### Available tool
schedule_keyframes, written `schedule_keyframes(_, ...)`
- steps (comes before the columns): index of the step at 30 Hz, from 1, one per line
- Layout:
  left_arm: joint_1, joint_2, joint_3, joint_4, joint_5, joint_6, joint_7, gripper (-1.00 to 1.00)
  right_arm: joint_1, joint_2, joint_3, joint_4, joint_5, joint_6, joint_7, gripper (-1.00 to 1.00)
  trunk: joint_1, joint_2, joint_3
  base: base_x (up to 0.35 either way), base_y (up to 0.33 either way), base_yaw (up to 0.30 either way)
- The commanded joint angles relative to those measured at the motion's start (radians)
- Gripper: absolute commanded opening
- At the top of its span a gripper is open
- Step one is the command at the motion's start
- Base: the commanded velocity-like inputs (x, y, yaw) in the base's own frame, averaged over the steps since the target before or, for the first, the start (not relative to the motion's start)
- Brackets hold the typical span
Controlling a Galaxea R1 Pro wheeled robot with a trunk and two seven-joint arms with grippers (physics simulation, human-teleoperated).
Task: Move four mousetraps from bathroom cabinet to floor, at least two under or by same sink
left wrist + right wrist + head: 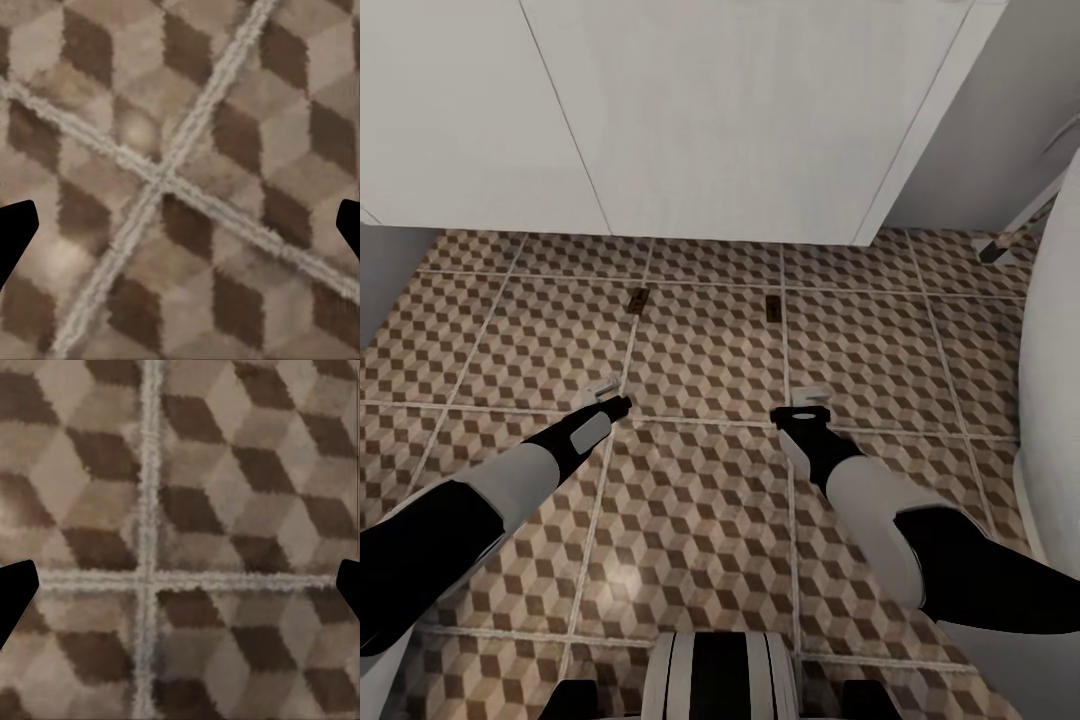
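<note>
Lying on bathroom floor [710, 480] — two mousetraps [639, 299] [772, 305] near the sink [740, 120].
Left gripper [603, 395], right gripper [808, 400] — both spread wide, empty.

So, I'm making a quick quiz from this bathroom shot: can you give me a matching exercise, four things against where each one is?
Things:
1. left mousetrap
2. right mousetrap
3. left gripper
4. white cupboard doors

Places:
A. across the top of the head view, behind the floor tiles
B. on the bathroom floor, ahead of the right gripper
C. low over a grout crossing, at the left of the head view
D. on a grout line, ahead of the left arm

Pairs: 1-D, 2-B, 3-C, 4-A
</note>
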Motion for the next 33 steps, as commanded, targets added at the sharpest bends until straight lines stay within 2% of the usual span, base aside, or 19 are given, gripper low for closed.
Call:
schedule_keyframes(1,0.000,0.001,-0.008,-0.004,0.007,0.002,0.008,1.00,0.000,0.000,0.007,-0.002,0.000,0.010,-0.005,1.00,0.000,0.000,0.003,0.000,0.000,0.000)
schedule_keyframes(33,0.000,-0.004,-0.008,-0.004,0.007,0.003,0.013,1.00,0.005,0.000,0.007,-0.003,0.001,-0.004,-0.005,1.00,-0.015,0.008,0.127,0.000,0.000,0.000)
